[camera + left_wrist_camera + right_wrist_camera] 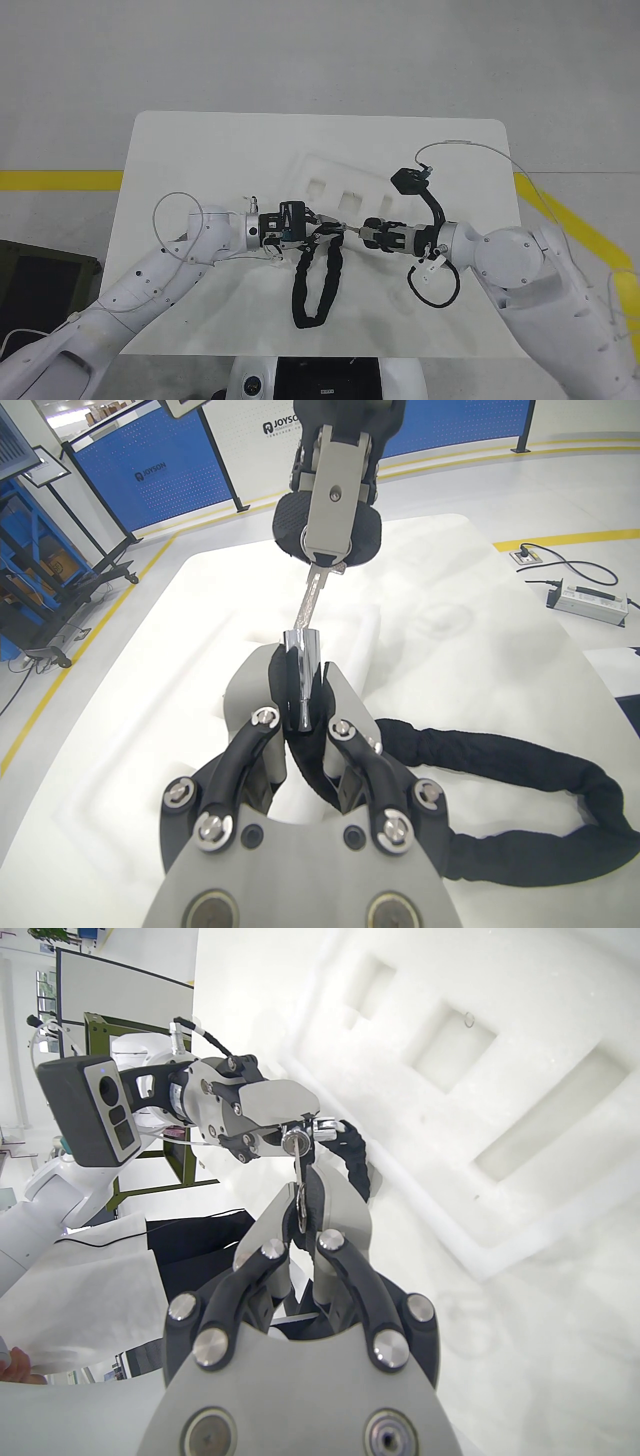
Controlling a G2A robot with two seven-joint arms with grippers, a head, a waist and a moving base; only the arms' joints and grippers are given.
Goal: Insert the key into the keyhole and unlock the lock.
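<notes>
Pinching the key [298,1168] by its head, the right gripper [302,1200] has its fingers pressed together on it; the blade runs straight to the lock cylinder [302,660], tip at the keyhole [291,1143]. The left gripper [304,685] clamps that chrome cylinder between closed fingers. From the cylinder the black sleeved chain [525,760] loops onto the white table [170,160], near a white foam tray [450,1233] with 3 recesses.

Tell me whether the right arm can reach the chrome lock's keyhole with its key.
Likely yes: the right pincer grips the flat silver metal key, its tip at the keyhole of the chrome lock cylinder held in the left pincer. Nothing lies between.
</notes>
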